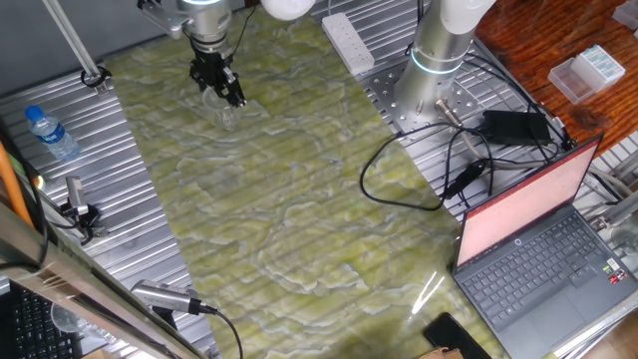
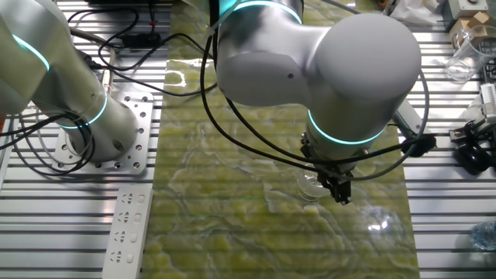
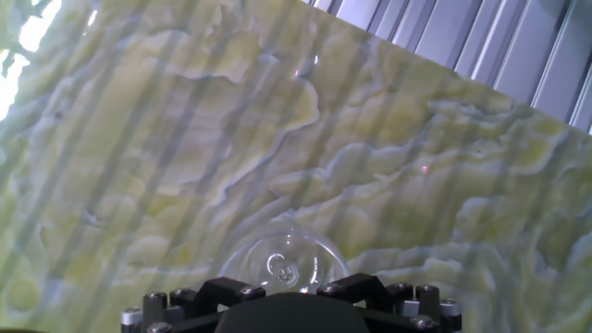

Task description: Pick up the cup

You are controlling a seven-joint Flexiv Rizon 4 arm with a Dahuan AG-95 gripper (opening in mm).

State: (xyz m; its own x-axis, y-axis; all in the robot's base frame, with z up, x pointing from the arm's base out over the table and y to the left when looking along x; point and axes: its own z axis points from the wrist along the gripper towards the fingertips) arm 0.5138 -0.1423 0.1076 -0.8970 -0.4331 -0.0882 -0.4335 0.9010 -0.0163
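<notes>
The cup [image 1: 223, 110] is a small clear tumbler on the green marbled mat at the far left. My gripper [image 1: 221, 92] points down over it, and its black fingers [image 1: 235, 92] are open above the cup. In the other fixed view the cup [image 2: 310, 187] shows just left of the fingers [image 2: 339, 190], under the big white wrist. In the hand view the cup's round rim and base [image 3: 282, 264] lie right in front of the finger mounts. The fingertips are hidden there.
A clear water bottle with a blue cap [image 1: 50, 132] lies on the ribbed metal at the left. A white power strip [image 1: 347, 40] lies at the far edge. The arm's base [image 1: 439, 50], cables [image 1: 419, 170] and an open laptop [image 1: 548, 239] stand at the right.
</notes>
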